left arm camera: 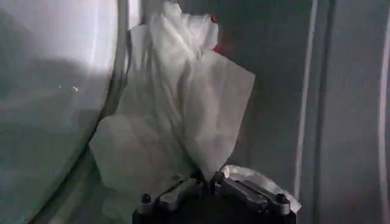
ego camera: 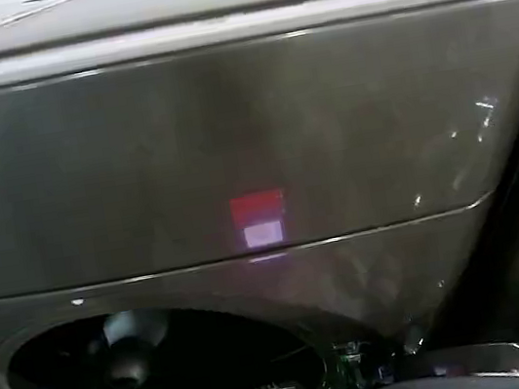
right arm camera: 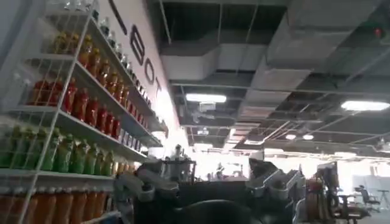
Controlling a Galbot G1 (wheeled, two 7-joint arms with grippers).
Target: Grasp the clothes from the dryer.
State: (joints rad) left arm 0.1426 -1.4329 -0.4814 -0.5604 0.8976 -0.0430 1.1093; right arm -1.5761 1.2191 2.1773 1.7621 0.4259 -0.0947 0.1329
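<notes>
We are pinching the clothes [left arm camera: 183, 115] tight in our left tool [left arm camera: 207, 182], inside the dryer [ego camera: 231, 140]. The cloth is hanging bunched below the fingers. Our right tool [right arm camera: 207, 182] is pointing at a room with bottle shelves [right arm camera: 73, 115], fingers spread apart.

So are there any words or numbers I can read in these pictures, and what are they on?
"BOT": big dark letters on the white wall behind the drink shelves, in the right wrist view; the start of the word is cut off.
Red and white patch on the dryer front: a glow, nothing readable.
Bottle labels on the shelves: too small to read.
The clothes held in the left pincer: no writing.
</notes>
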